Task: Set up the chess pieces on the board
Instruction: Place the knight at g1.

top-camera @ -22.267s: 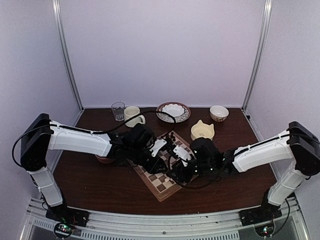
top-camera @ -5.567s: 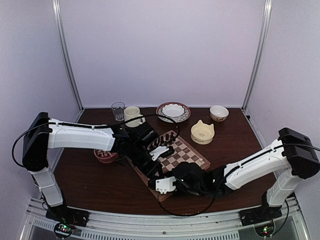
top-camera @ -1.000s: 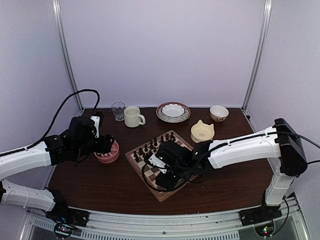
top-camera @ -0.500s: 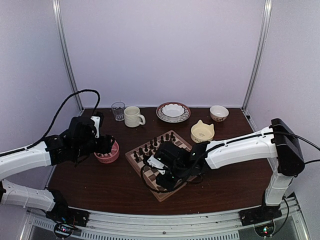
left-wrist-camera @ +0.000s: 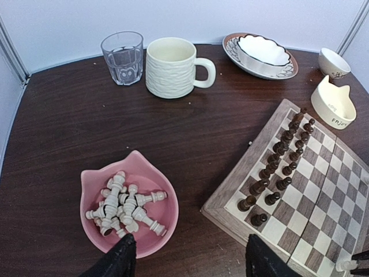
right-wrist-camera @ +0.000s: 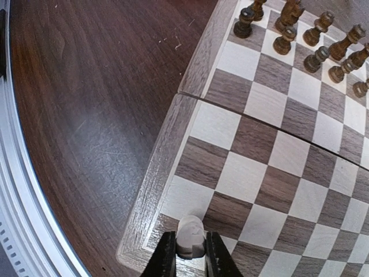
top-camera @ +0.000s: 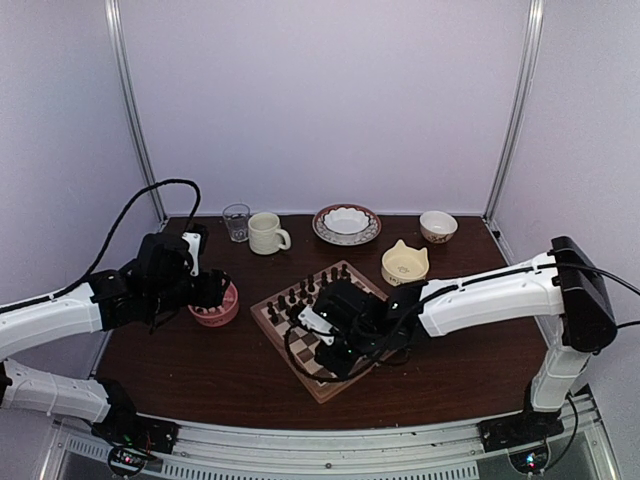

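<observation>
The wooden chessboard (top-camera: 300,352) lies mid-table, also in the left wrist view (left-wrist-camera: 311,190) and right wrist view (right-wrist-camera: 271,167). Dark pieces (left-wrist-camera: 277,167) fill its far two rows. Several cream-white chess pieces (left-wrist-camera: 124,205) lie heaped in a pink cat-shaped bowl (top-camera: 216,305). My right gripper (right-wrist-camera: 191,249) is shut on one cream-white piece (right-wrist-camera: 190,234), held over the board's near-left corner squares. My left gripper (left-wrist-camera: 187,258) is open and empty, its fingertips (left-wrist-camera: 121,257) high above the pink bowl.
Along the back stand a glass (top-camera: 236,221), a cream mug (top-camera: 266,233), a brown-rimmed plate with a white bowl (top-camera: 346,223), a small bowl (top-camera: 438,226) and a yellow cat bowl (top-camera: 404,263). The table's front edge is close below the board.
My right gripper has shifted slightly over the board's near part with the white piece held. My left arm has stayed by the pink bowl.
</observation>
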Controlling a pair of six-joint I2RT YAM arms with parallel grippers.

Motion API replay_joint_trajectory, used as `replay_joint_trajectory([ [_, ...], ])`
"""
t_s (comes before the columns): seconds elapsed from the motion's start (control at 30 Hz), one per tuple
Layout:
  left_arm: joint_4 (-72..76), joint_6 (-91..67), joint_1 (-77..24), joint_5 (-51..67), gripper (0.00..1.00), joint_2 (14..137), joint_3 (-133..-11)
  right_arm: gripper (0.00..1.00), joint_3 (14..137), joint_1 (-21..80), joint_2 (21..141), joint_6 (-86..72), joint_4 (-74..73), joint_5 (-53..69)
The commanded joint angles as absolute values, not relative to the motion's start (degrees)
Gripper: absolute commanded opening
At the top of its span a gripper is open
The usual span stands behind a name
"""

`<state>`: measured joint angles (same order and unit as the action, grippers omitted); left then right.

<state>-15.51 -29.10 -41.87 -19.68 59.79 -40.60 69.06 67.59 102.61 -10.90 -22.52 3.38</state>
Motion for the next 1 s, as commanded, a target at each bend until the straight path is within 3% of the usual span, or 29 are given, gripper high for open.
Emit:
replay_joint_trajectory([
  [0.0, -14.64, -29.62, -41.57, -19.27, 0.65, 59.09, -40.47, 0.11, 67.11, 66.06, 97.71, -11.33, -21.46, 0.47],
  [0.53, -14.41, -29.60, -41.57, -19.32, 0.65, 58.96, -40.25, 0.11, 56.70, 55.92, 87.14, -12.16, -23.31, -2.76],
  [0.97, -14.25, -29.61, -41.57, -18.86, 0.65, 60.17, -40.47, 0.10, 54.40, 53.33, 87.01, -13.24, -24.89, -8.32],
])
